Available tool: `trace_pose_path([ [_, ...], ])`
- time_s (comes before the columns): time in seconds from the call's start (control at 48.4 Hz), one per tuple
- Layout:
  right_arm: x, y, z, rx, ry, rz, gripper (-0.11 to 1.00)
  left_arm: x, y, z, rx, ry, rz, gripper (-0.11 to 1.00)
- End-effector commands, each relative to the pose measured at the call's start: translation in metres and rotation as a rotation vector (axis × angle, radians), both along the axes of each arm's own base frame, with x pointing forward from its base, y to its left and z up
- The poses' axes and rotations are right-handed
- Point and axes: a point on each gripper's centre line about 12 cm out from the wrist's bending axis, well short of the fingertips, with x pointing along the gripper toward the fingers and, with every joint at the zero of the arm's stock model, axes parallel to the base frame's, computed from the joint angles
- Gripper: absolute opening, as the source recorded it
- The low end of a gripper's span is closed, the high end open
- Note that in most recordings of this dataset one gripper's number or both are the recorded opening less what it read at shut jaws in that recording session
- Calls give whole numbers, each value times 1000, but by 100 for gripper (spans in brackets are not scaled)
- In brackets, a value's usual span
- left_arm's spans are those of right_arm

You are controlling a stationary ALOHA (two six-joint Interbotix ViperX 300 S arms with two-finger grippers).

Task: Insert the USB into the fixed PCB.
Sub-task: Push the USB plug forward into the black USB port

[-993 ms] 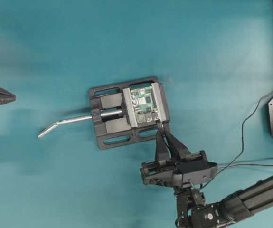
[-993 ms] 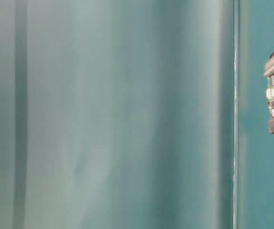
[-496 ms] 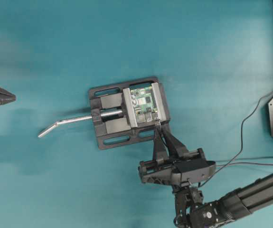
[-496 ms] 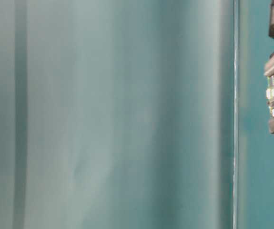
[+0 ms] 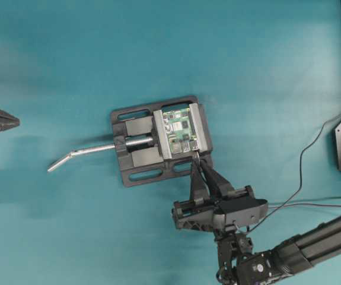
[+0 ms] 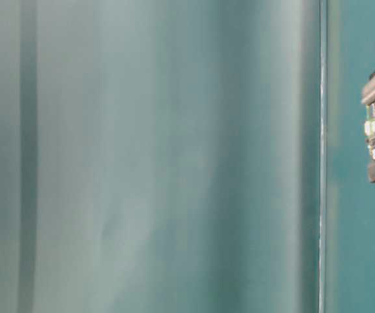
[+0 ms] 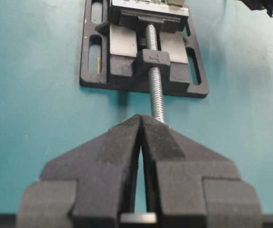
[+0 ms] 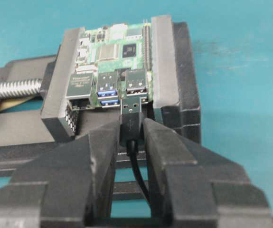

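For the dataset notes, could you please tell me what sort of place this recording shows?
Probably a robotics lab bench: a plain teal table surface, a black metal vise clamping a small green circuit board, and a black right gripper holding a dark USB plug.

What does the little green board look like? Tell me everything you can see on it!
The green board is a small rectangle lying flat, squeezed between the grey jaws of the black vise. It carries black chips, silver parts and two stacked port blocks at its near edge, one with blue insides. The USB, pinched in the right gripper, sits right at the port without blue; whether it has gone in is unclear.
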Motion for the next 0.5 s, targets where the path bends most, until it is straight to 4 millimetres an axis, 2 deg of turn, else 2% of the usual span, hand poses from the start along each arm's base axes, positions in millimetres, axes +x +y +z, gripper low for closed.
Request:
trace_pose_path([
  [0.0,3,2,9,12,-27,0,20,2,0,11,1,-24,-3,0],
  [0.476,0,1,11,-14,-25,-19,20,2,0,11,1,-24,-3,0],
])
